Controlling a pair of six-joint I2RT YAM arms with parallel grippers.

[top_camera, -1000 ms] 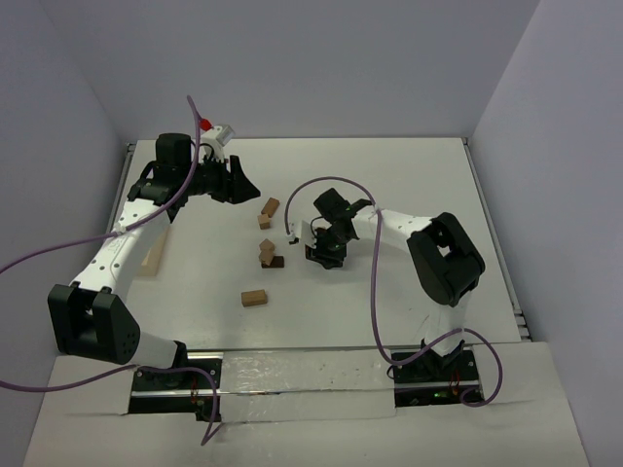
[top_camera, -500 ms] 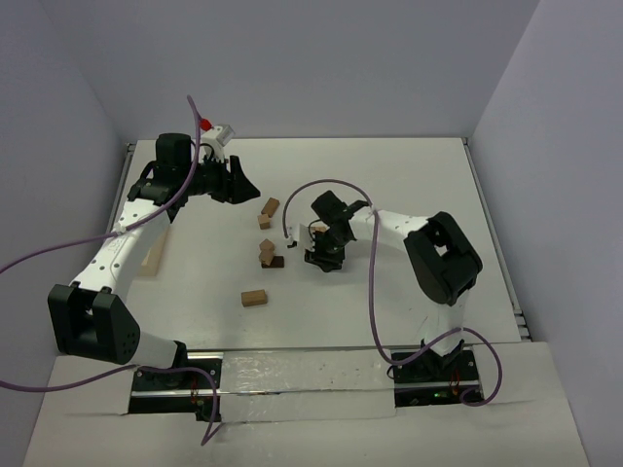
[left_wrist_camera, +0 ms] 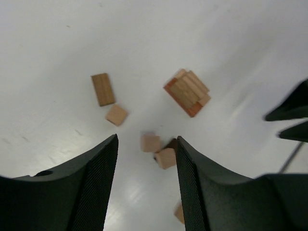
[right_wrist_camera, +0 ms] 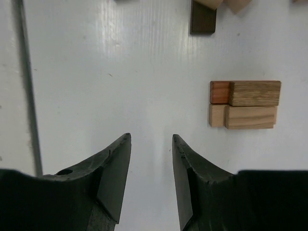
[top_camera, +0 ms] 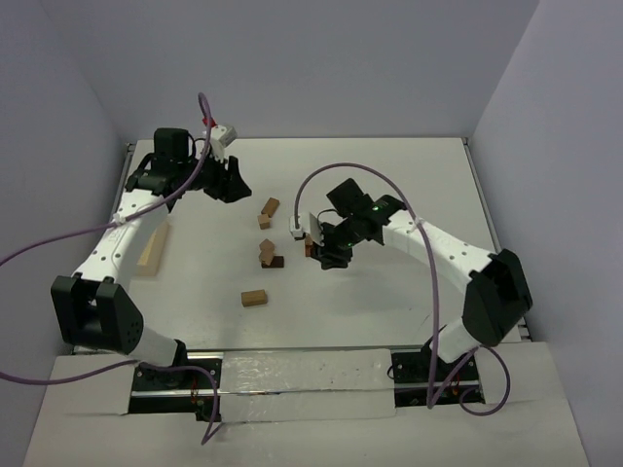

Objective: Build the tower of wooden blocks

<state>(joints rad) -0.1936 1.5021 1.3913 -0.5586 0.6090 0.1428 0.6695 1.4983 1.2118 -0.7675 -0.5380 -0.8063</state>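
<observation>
Wood tower (right_wrist_camera: 245, 105) stands stacked on counter (top_camera: 409, 185). Right tool (right_wrist_camera: 150, 139) hangs just beside it, jaws half open, empty. Left tool (left_wrist_camera: 146, 140) is well apart from tower, half open, empty. Judged step: fetch next block. Dark block (right_wrist_camera: 202, 18) near tower looks handiest. Bare counter on tower's tool side; counter edges well apart from tower.

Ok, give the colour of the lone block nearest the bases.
The block is tan; top view shows it best.
</observation>
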